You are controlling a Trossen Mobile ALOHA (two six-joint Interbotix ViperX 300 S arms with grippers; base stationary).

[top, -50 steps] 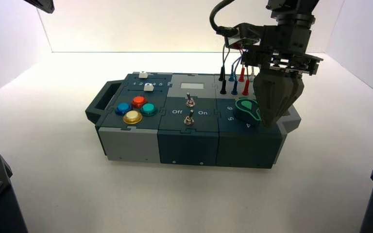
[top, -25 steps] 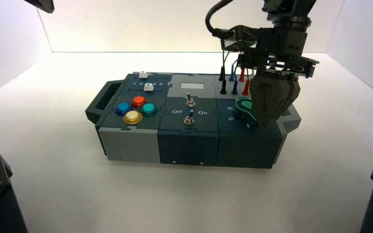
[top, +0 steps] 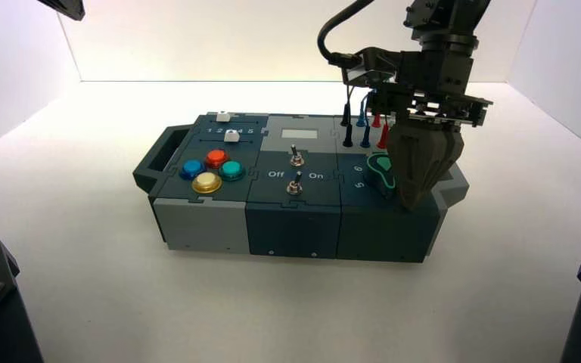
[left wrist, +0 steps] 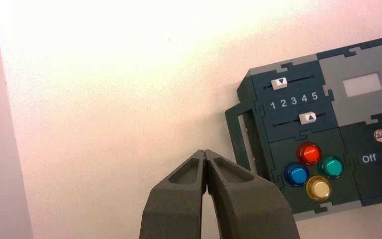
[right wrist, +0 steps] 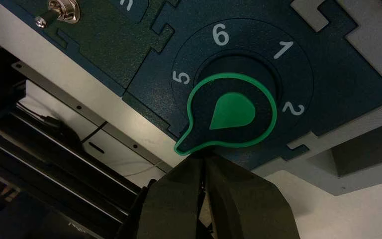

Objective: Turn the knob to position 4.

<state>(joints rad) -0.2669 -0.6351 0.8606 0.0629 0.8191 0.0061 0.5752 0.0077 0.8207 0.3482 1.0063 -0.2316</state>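
Observation:
The green teardrop knob (right wrist: pixel 231 112) sits on the box's right end; it also shows in the high view (top: pixel 379 168), half hidden. In the right wrist view its pointed tip (right wrist: pixel 181 148) lies past the 5 (right wrist: pixel 180 77), away from 6, 1 and 2. Position 4 is hidden under the knob. My right gripper (right wrist: pixel 202 157) is shut, its fingertips against the knob's rim next to the tip; in the high view (top: pixel 408 201) it stands at the knob's front right. My left gripper (left wrist: pixel 205 153) is shut and empty, parked high off the box's left end.
The box (top: pixel 295 227) holds four coloured push buttons (top: pixel 212 170), two sliders with a 1–5 row (top: pixel 231 130), two toggle switches (top: pixel 295 170) and plugged wires (top: pixel 363 125) just behind the knob. The right arm's cable (top: pixel 333 45) hangs above the wires.
My right gripper has moved left along the box's front right, up against the knob, which now covers the numeral 4. The knob's tip has swung with it. The left arm has not moved.

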